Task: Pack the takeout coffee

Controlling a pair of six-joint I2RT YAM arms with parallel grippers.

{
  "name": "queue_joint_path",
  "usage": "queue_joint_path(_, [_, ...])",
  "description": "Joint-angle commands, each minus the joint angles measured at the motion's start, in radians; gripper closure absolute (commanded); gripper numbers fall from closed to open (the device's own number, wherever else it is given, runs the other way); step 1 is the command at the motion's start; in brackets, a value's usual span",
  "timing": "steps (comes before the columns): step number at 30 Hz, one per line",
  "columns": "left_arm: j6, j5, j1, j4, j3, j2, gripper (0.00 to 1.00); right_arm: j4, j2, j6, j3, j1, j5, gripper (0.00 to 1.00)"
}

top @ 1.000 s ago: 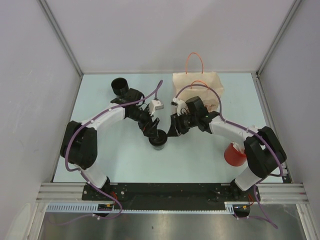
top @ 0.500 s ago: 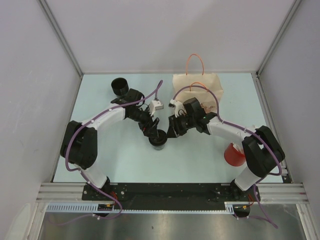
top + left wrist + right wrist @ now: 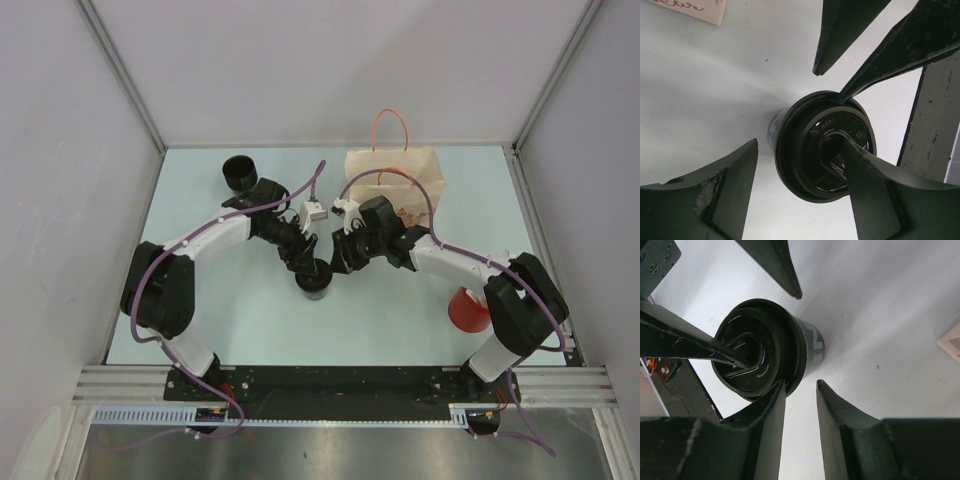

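While jaws apart, left gripper (image 3: 303,262), right gripper (image 3: 340,263) at cup (image 3: 314,288)

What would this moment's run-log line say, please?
cup: upright, lidded | left gripper: open, over lid | right gripper: open, at lid rim | bag: behind

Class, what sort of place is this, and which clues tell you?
Probably a robot test cell: plain white walls enclose a pale table; the left arm and right arm are bolted to its near rail.

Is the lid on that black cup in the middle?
On: the black lid caps the cup in both wrist views. Sealed? Cannot tell.
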State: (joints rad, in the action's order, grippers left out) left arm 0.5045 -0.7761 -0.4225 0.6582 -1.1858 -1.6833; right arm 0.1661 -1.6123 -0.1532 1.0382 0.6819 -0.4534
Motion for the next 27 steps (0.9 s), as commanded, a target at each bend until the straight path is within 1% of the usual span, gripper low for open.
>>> queue_joint_path(1, [0.052, 0.083, -0.018, 0.006, 0.043, -0.021, 0.30, 0.044, -0.058, 0.043, 0.006, 0.028, 0.104, 0.65])
queue_joint_path(8, [0.058, 0.103, -0.022, 0.001, 0.055, -0.026, 0.35, 0.064, -0.077, 0.057, 0.005, 0.051, 0.116, 0.66])
queue_joint_path(11, [0.062, 0.115, -0.025, 0.003, 0.058, -0.024, 0.36, 0.067, -0.086, 0.057, 0.005, 0.064, 0.121, 0.67])
queue_joint_path(15, [0.063, 0.136, -0.032, 0.000, 0.069, -0.021, 0.39, 0.079, -0.103, 0.058, 0.005, 0.077, 0.139, 0.69])
queue_joint_path(27, [0.072, 0.175, -0.047, 0.001, 0.084, -0.029, 0.43, 0.142, -0.138, 0.102, 0.005, 0.143, 0.223, 0.74])
